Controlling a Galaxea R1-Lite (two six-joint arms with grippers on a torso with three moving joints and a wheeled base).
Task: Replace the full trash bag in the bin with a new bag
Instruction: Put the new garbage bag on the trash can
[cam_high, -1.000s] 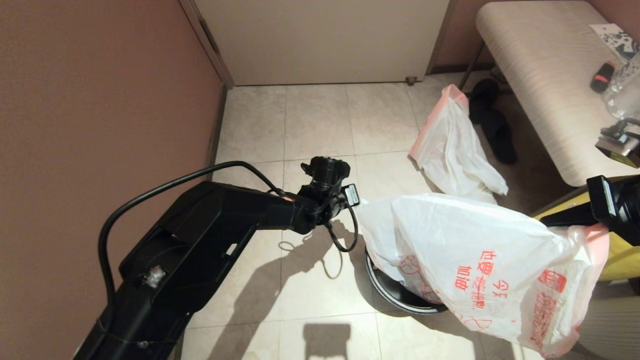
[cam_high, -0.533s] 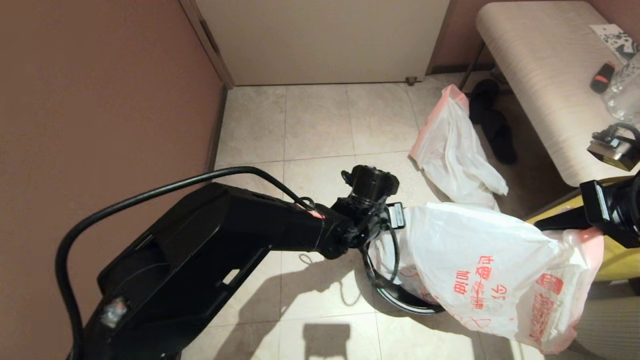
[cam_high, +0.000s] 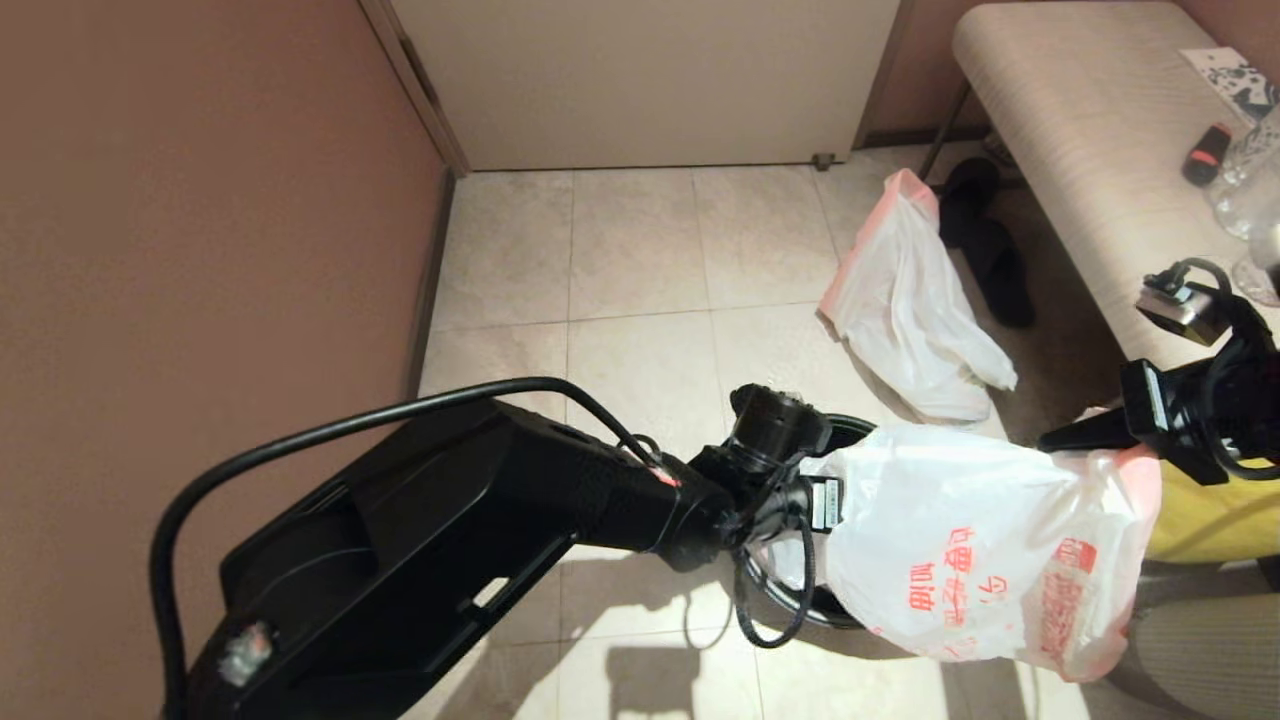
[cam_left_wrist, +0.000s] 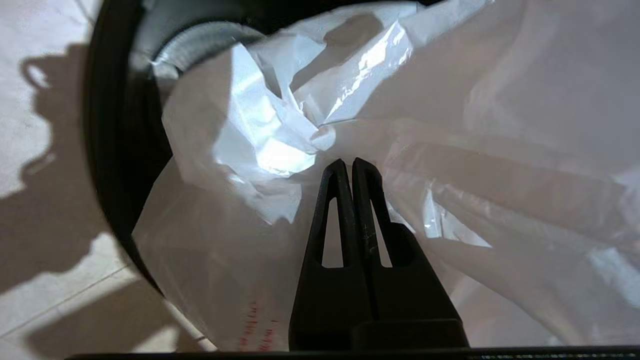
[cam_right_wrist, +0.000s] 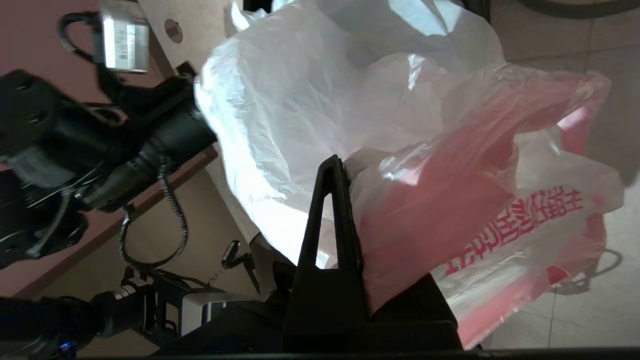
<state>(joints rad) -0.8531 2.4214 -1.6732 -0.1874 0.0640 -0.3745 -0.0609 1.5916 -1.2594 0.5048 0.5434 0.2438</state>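
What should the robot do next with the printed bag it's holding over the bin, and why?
Probably lower the left hand toward the bin. Both hands are shut on the new bag, the right hand at its pink edge, and the bag hangs stretched across the bin's mouth rather than inside it, so its bottom needs feeding down.

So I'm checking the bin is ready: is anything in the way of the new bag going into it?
Nothing visible blocks it. The new bag already hangs over the bin, stretched between the left gripper and right gripper. The full trash bag lies apart on the floor.
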